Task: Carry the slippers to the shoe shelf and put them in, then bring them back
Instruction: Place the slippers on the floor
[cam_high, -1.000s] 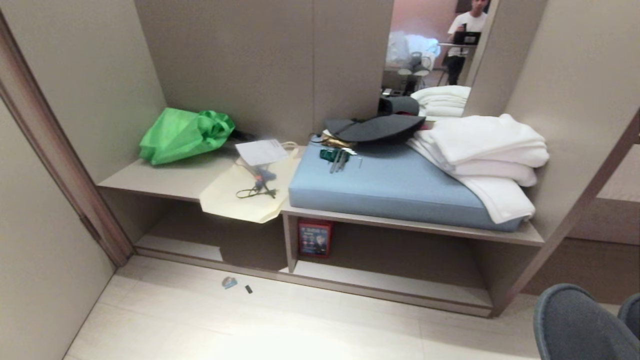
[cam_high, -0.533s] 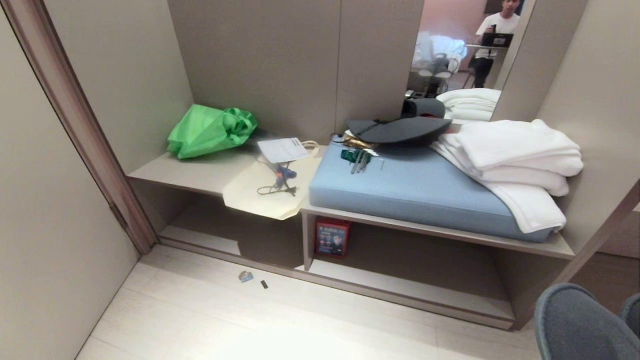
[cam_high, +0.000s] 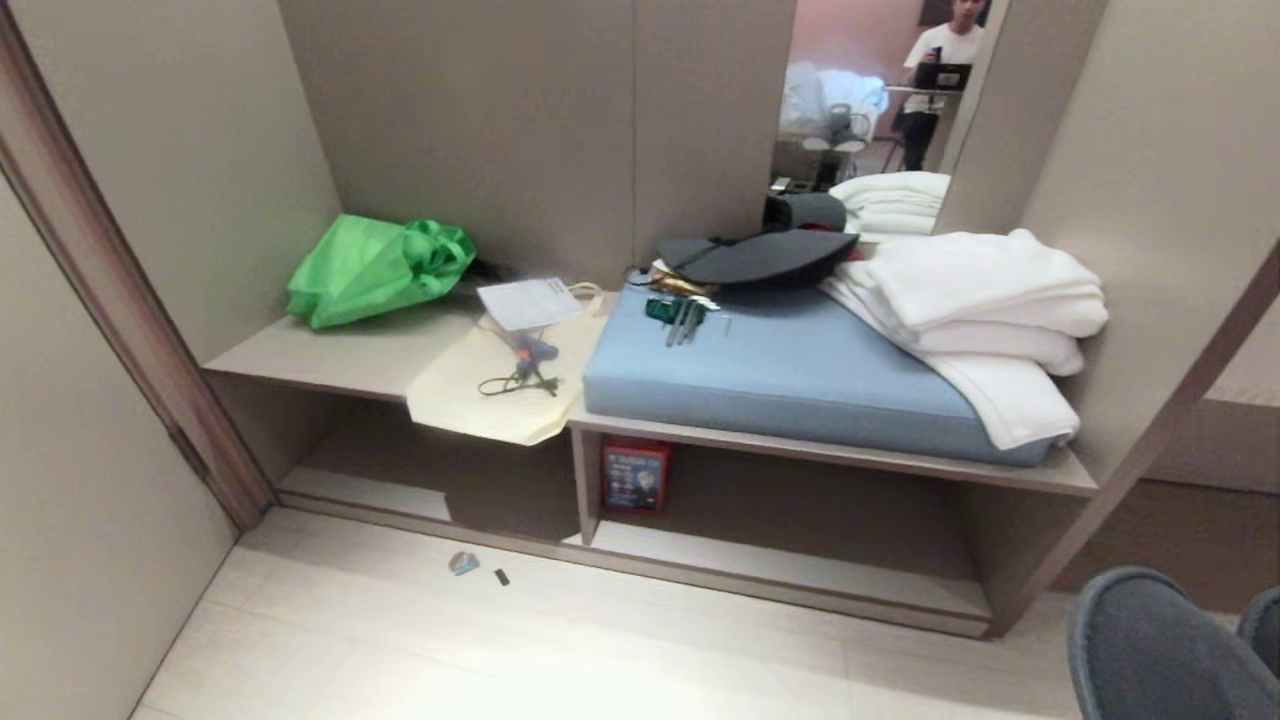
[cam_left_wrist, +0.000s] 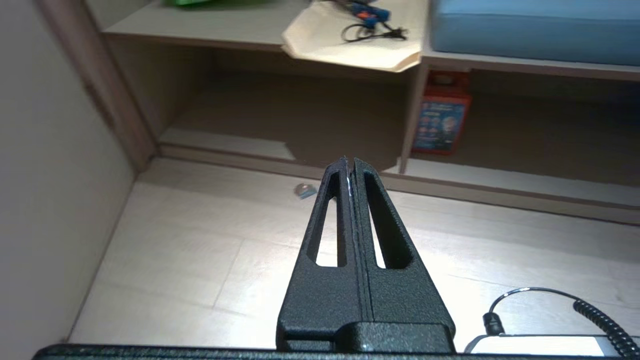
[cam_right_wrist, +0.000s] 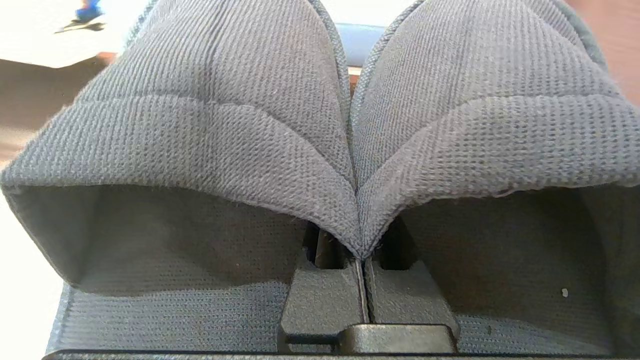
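We are in the carrying step, our right claw (cam_right_wrist: 361, 250) pinched tight on the inner edges of both slippers (cam_right_wrist: 225, 150) held low at our right, the left claw (cam_left_wrist: 350, 165) closed and empty, so next we steer toward the shoe shelf (cam_high: 400, 470).

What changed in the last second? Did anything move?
Only the camera swung: the whole view slid right, then back left. The slippers are still pinched together in the right gripper; the green bag, towels and shoe shelf stayed put.
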